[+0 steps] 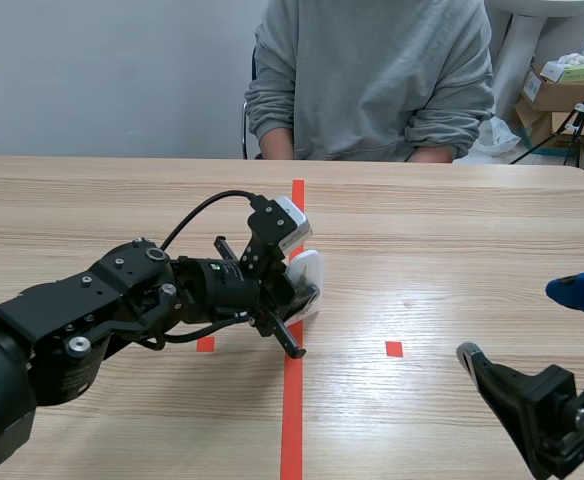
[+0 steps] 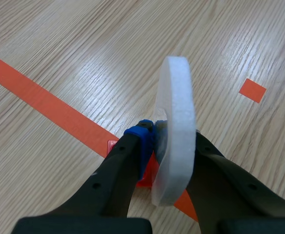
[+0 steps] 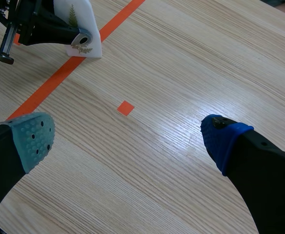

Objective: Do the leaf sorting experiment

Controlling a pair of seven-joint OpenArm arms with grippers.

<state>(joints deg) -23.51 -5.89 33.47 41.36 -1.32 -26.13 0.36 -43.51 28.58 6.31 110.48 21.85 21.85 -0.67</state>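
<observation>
The scene camera sits high between the arms, facing 12 o'clock across the wooden table (image 1: 452, 230) toward a seated person (image 1: 372, 80). The left wrist camera looks close over the left gripper (image 2: 174, 144), the leaf-printed foam card (image 2: 176, 112) edge-on before it. The right wrist camera stands farther back, that card at the right gripper's (image 3: 128, 136) 11 o'clock; all three share the orange tape line (image 1: 292, 410).

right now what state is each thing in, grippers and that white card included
white foam card: upright on edge, pressed between the left gripper's fingers, lower end down at the tape line
left gripper: shut on the card, low over the table
right gripper: open, holding nothing, above bare table
person: seated across the table, arms at its far edge
</observation>
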